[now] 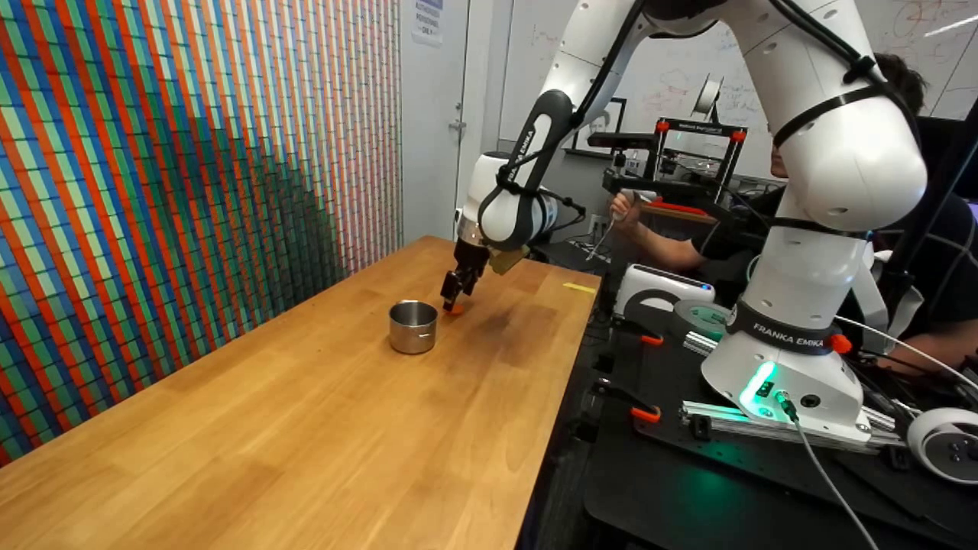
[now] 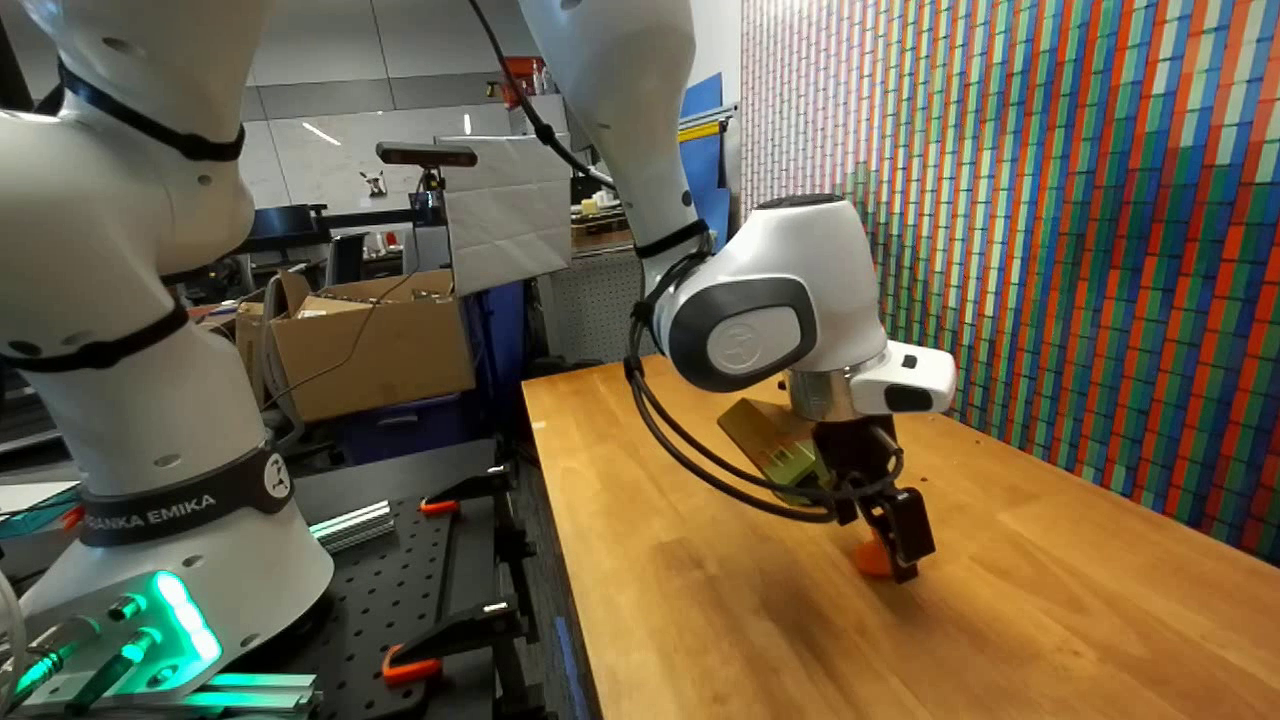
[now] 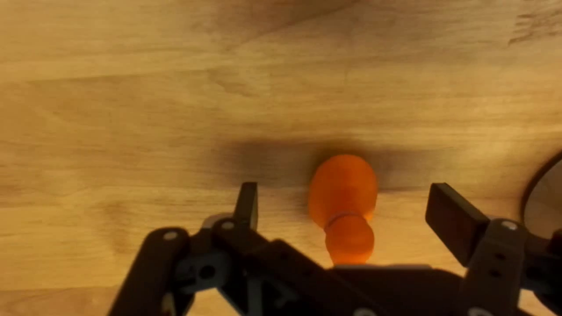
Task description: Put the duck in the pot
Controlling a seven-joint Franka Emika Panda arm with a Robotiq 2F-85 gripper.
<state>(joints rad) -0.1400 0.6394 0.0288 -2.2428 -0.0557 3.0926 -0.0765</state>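
Note:
The duck (image 3: 344,188) is a small bright orange toy on the wooden table. It lies between the two fingers of my gripper (image 3: 345,204) in the wrist view. The fingers are apart, with a gap on each side of the duck. The duck shows partly in both exterior views (image 1: 455,310) (image 2: 872,558), at the fingertips of the gripper (image 1: 458,292) (image 2: 890,548), which is low over the table. The pot (image 1: 412,333) is a short round metal pot, upright, beside the gripper. Only its edge shows at the right of the wrist view (image 3: 546,197).
The wooden table (image 1: 306,428) runs along a wall of coloured tiles (image 1: 191,153). A yellow strip (image 1: 578,288) is on the table near its edge. The robot base (image 1: 787,374) and clamps (image 1: 626,393) stand on a black platform beside the table. A person sits behind the arm.

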